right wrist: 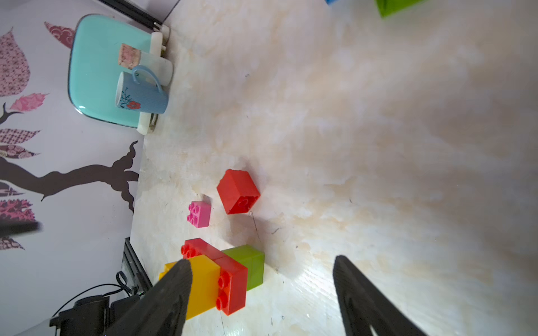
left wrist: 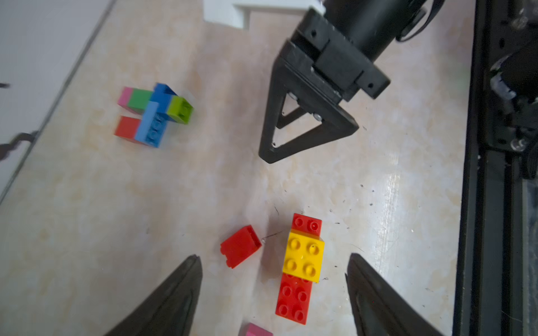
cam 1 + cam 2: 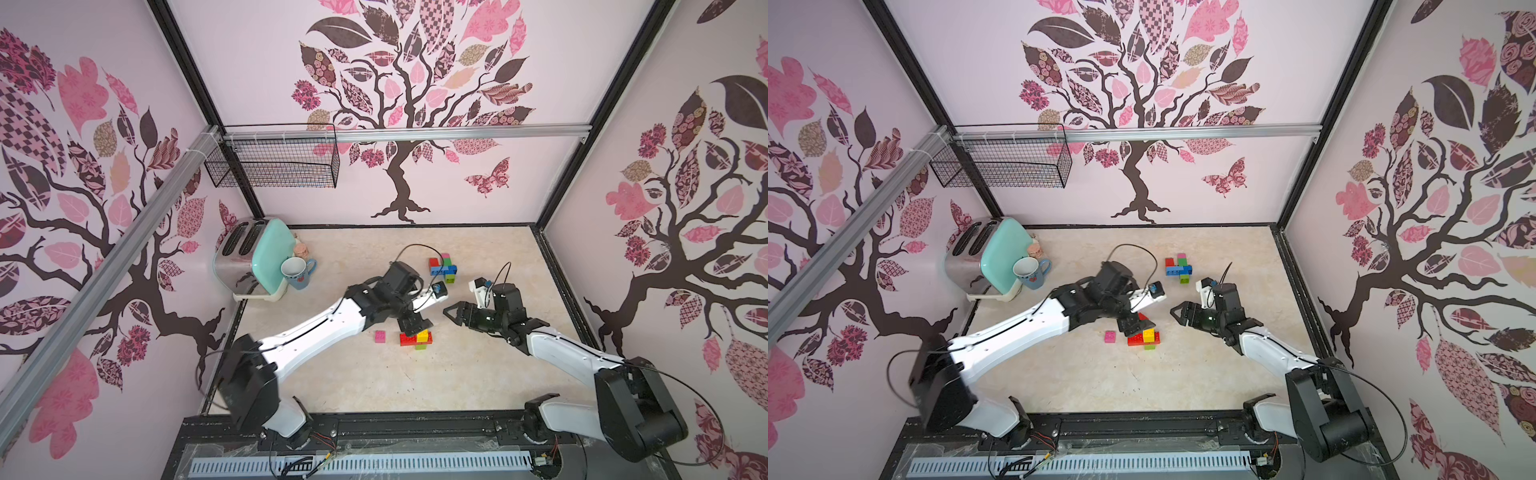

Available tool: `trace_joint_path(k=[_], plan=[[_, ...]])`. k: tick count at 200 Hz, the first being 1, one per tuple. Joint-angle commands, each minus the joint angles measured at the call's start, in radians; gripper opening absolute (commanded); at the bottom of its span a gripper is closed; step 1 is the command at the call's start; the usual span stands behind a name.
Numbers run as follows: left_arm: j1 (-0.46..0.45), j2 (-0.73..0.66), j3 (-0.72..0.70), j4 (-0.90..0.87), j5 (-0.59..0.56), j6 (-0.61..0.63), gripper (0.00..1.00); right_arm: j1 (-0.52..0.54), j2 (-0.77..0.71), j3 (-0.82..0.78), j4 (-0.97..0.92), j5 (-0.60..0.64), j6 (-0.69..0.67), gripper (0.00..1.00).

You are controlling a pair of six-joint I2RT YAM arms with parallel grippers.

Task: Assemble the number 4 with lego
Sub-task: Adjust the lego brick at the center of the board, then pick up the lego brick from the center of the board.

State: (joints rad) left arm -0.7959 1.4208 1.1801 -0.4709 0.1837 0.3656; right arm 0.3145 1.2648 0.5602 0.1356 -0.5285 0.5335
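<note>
Two lego clumps and two loose bricks on table, red-yellow-green stack near centre, multicoloured clump at its 1 o'clock, pink brick at its 9 o'clock, tipped red brick plain in wrist views, masked from above by left gripper, one mug at 10 o'clock, right gripper and left both splayed wide, empty

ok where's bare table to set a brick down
Widest bare patch: beige marbled tabletop between the red-yellow-green brick stack and the black front rail. Another: the far strip behind the mixed-colour brick cluster. Crowded around the stack: pink brick and tipped red brick sit close.
</note>
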Motion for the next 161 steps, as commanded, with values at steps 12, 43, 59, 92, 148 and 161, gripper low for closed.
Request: trace_joint_path(k=[12, 43, 59, 92, 148, 161], plan=[[0.120, -0.183, -0.201, 0.359, -0.316, -0.332, 0.92, 0.178, 0.021, 0.202, -0.098, 0.096, -0.238, 0.80], [0.205, -0.274, -0.254, 0.228, -0.705, -0.528, 0.98, 0.405, 0.169, 0.410, -0.213, 0.295, -0.480, 0.81], [0.298, -0.327, -0.272, 0.101, -0.773, -0.690, 0.98, 0.493, 0.273, 0.512, -0.287, 0.310, -0.612, 0.81], [0.590, -0.521, -0.408, -0.034, -0.681, -0.932, 0.98, 0.597, 0.481, 0.691, -0.445, 0.298, -0.817, 0.81], [0.753, -0.699, -0.473, -0.116, -0.561, -0.965, 0.98, 0.645, 0.713, 0.875, -0.604, 0.532, -0.950, 0.81], [0.753, -0.676, -0.461, -0.129, -0.547, -0.960, 0.98, 0.644, 0.742, 0.902, -0.638, 0.526, -0.987, 0.81]])
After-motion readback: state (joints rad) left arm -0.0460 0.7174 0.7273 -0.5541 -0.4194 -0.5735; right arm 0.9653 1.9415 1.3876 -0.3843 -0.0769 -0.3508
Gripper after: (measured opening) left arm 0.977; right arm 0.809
